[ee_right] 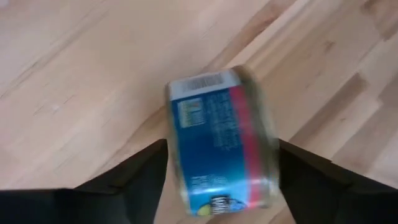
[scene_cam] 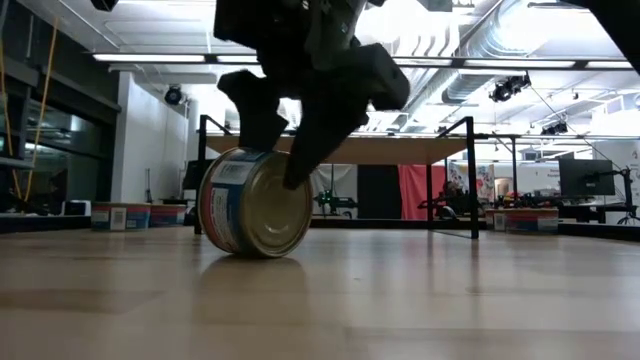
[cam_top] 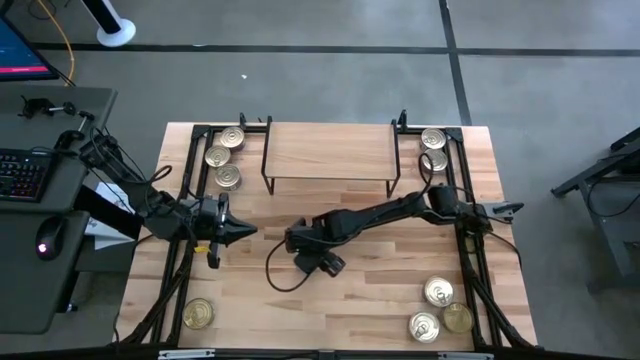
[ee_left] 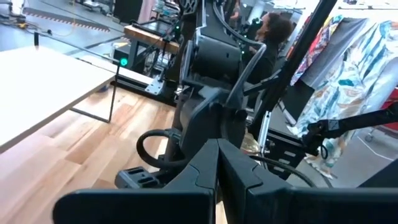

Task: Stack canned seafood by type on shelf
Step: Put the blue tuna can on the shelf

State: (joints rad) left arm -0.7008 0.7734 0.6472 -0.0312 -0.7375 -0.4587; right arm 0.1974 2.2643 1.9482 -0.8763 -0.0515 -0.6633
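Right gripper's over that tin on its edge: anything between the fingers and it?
Nothing visible. The right gripper straddles the tin, which stands on its rim on the table, one finger on each side. The left gripper waits apart.

A plank tabletop of pale wood was seen from above, set on a grey floor crossed by dark lines. Beside the table's left edge a dark desk was placed, on which a keyboard and a mouse were laid. In the left wrist view, a person and hanging patterned cloth were visible beyond the table.
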